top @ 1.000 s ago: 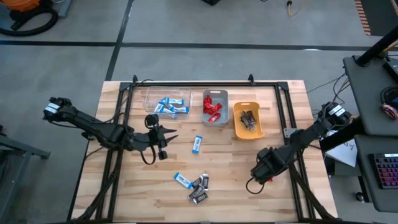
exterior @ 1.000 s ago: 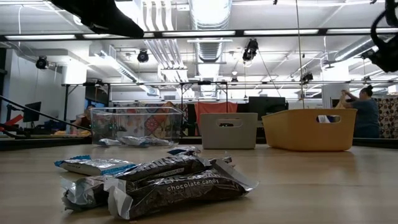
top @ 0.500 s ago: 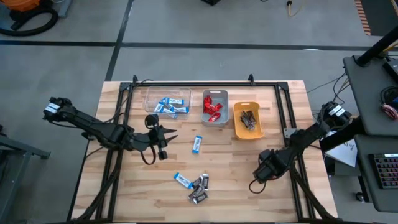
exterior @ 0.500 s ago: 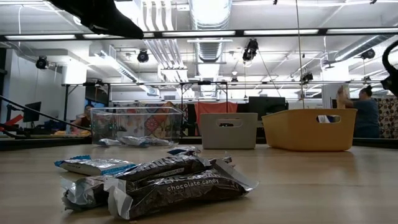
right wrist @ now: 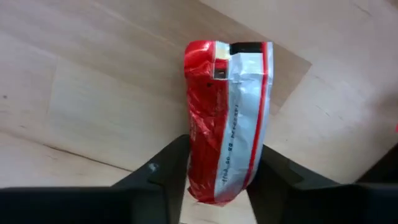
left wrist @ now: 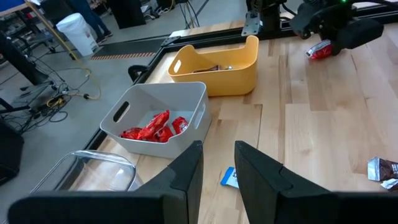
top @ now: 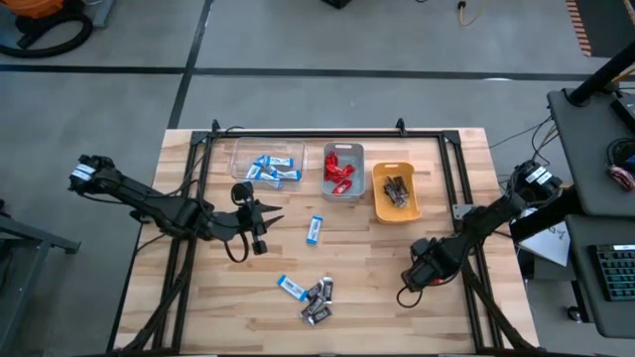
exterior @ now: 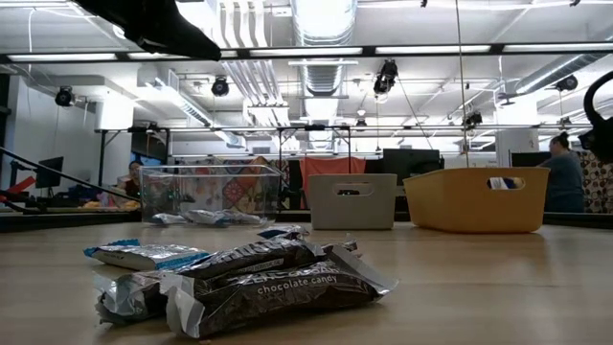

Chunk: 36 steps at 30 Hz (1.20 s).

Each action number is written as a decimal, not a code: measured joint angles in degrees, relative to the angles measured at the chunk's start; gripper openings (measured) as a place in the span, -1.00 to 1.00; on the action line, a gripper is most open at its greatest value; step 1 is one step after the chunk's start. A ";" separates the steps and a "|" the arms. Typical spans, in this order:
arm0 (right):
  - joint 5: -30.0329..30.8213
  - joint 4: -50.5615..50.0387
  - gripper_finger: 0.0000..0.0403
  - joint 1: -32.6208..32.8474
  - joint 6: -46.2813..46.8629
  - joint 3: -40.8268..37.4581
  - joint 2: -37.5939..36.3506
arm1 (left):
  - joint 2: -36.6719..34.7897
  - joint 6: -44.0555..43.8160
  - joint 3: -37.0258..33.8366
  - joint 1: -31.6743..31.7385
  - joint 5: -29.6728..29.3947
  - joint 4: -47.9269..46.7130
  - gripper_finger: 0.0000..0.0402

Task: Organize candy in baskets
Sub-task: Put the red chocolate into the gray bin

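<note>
A red candy (right wrist: 227, 118) lies flat on the wooden table, right of the middle, with my right gripper (right wrist: 217, 177) over it, pointing down and shut on it. The left wrist view also shows that candy (left wrist: 320, 50). My left gripper (top: 268, 216) hovers nearly shut left of centre, holding nothing. At the far side stand three baskets: a clear one (top: 266, 164) with blue-and-white candy, a grey one (top: 343, 171) with red candy, and an orange-yellow one (top: 395, 191) with dark candy. A blue candy (top: 316, 229) and a small pile of blue and dark candy (top: 313, 297) lie on the table. My right gripper pinches the red candy between its two fingers, one on each long side (right wrist: 194, 168), near one end of the wrapper. The fingers come from above, pointing down, and lie across the candy. The candy lies flat on the table.
A black frame (top: 327, 134) runs along the table's far edge and down both sides. Bare wood lies between the pile and my right gripper. In the low view a person (exterior: 563, 177) shows in the room beyond the table.
My right gripper has come down toward the table, over the red candy. The left arm and the other candy have kept still.
</note>
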 joint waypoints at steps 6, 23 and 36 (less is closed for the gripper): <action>-0.05 -0.01 -0.70 0.01 -1.39 1.26 -0.59 | 0.00 0.00 0.00 0.00 0.00 0.06 -0.62; 11.56 1.25 -0.80 -2.43 -10.90 8.31 -5.64 | 0.02 -1.08 0.00 0.00 0.07 0.44 -0.62; 19.59 18.61 -0.81 -16.69 -46.73 12.09 -5.32 | 0.02 -1.38 0.00 0.00 0.11 0.45 -0.62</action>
